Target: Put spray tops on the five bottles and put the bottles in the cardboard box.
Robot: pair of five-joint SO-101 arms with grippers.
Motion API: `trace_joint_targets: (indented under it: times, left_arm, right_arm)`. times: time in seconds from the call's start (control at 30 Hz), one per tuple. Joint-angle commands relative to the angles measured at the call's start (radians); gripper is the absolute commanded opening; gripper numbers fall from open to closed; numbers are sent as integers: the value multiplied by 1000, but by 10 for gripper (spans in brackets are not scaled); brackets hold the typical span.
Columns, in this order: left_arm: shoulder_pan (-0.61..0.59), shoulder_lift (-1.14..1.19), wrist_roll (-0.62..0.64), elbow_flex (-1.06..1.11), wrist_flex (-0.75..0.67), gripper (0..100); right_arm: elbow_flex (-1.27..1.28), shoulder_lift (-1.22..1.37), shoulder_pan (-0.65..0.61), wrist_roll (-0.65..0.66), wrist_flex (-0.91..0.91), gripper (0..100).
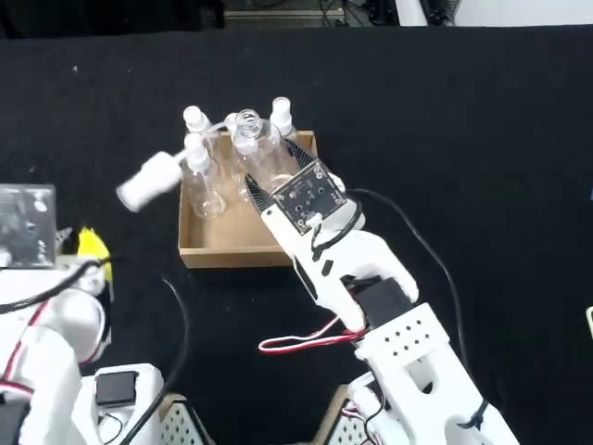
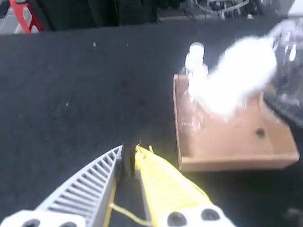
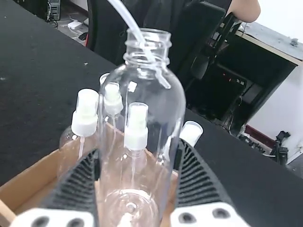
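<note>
While our right tool (image 3: 137,170) clamps the bottle (image 3: 142,109), the closed left tool (image 2: 129,151) must open for the spray top (image 1: 148,183).

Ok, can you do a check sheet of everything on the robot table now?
Surface: black table.
Job's things: cardboard box holding capped bottles; open bottle with a tube in its neck; loose spray top, blurred, beside the box.
Clutter: nothing seen.
Pincers: right pincer shut on the open bottle over the box; left pincer shut, empty, short of the box.
Cables: red and white wires on the right arm; black cable on the table.
Surroundings: dark chair behind the table.
</note>
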Motion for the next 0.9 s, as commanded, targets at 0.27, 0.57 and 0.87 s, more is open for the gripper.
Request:
trace_joint_targets:
  times: [0.27, 0.57, 0.87]
  left_arm:
    - [239, -284, 124, 501, -423, 29]
    - [171, -477, 126, 911, -847, 29]
    - [108, -488, 135, 1079, -1180, 30]
  right_arm:
    - [-70, 10, -6, -86, -6, 11]
    - [-65, 4, -6, -87, 3, 11]
    - [-62, 8, -11, -87, 2, 11]
